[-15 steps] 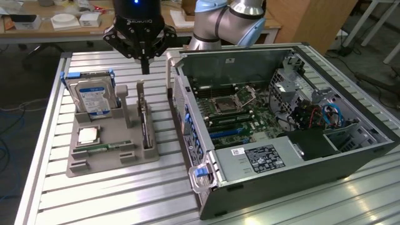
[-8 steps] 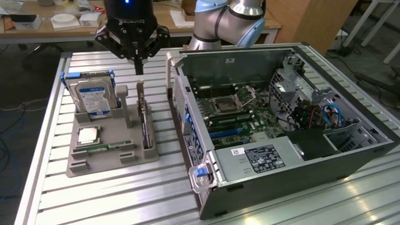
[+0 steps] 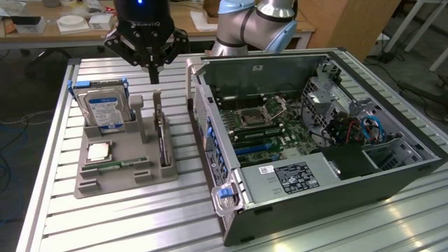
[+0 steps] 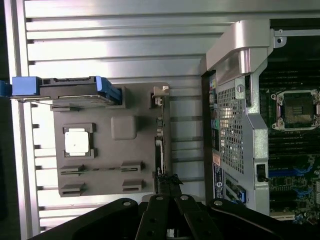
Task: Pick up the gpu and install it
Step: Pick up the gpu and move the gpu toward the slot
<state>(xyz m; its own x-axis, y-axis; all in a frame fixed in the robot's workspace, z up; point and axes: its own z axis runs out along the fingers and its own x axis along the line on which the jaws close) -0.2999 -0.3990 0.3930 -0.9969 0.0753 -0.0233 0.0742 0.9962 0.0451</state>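
We see the hand (image 3: 152, 76) clenched shut with nothing in it, hanging in the upper left-centre of the exterior frame. The gpu (image 3: 161, 137) is just below it in the frame, untouched. It stands on edge in a slot of the grey holder (image 3: 123, 181), on the side next to the open PC case (image 3: 315, 176), all on the slatted counter (image 3: 126, 226). Its long axis runs toward the frame's lower edge, roughly parallel to the case's back wall. We judge the hand is over about the middle of the card. The card looks thin and dark, edge-on, with what seems a silver bracket at the upper end. A hard drive (image 3: 104, 107) stands toward the exterior view's left.
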